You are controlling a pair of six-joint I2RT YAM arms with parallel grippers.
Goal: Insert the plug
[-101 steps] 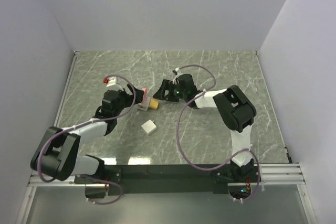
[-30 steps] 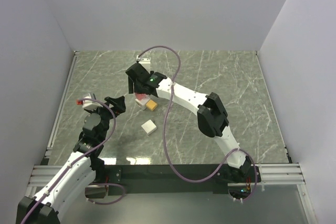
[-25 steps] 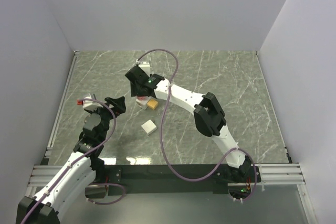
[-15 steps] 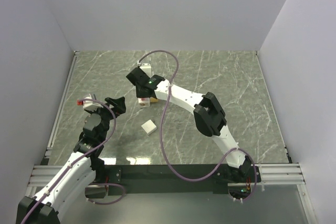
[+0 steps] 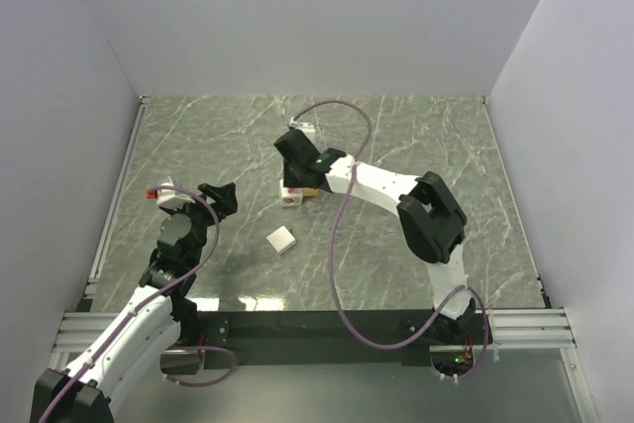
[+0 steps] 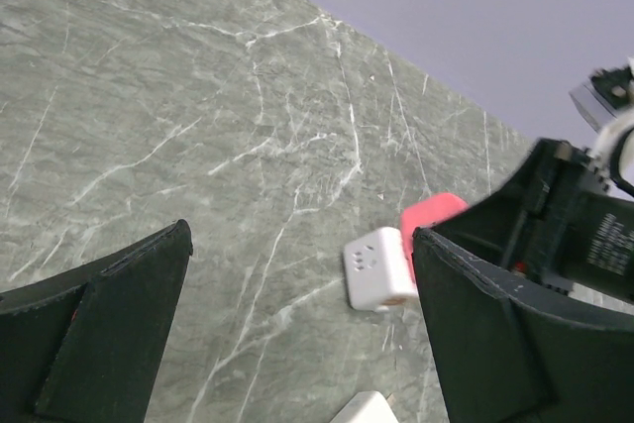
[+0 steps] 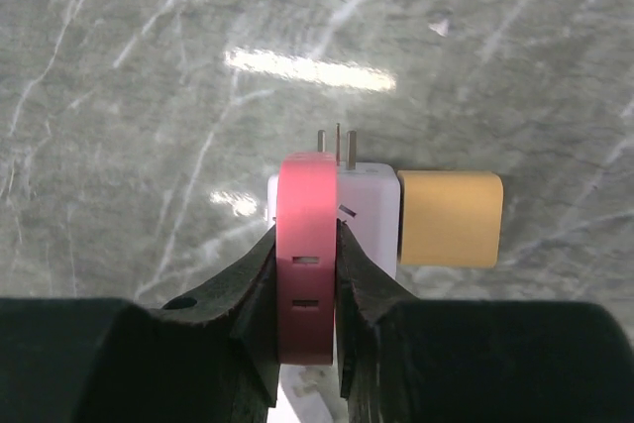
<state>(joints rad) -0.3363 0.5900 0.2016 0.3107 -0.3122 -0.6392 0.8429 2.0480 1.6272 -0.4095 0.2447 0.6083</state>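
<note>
Clamping the pink-and-white plug [image 7: 309, 190] by its pink part, the right gripper [image 7: 306, 245] holds it near the table's [image 5: 446, 136] middle. A yellow block [image 7: 451, 218] touches the plug's white side. A small white block [image 5: 281, 239] lies closer to the near edge. The left gripper [image 6: 302, 237] sits toward the left edge, jaws wide apart.
</note>
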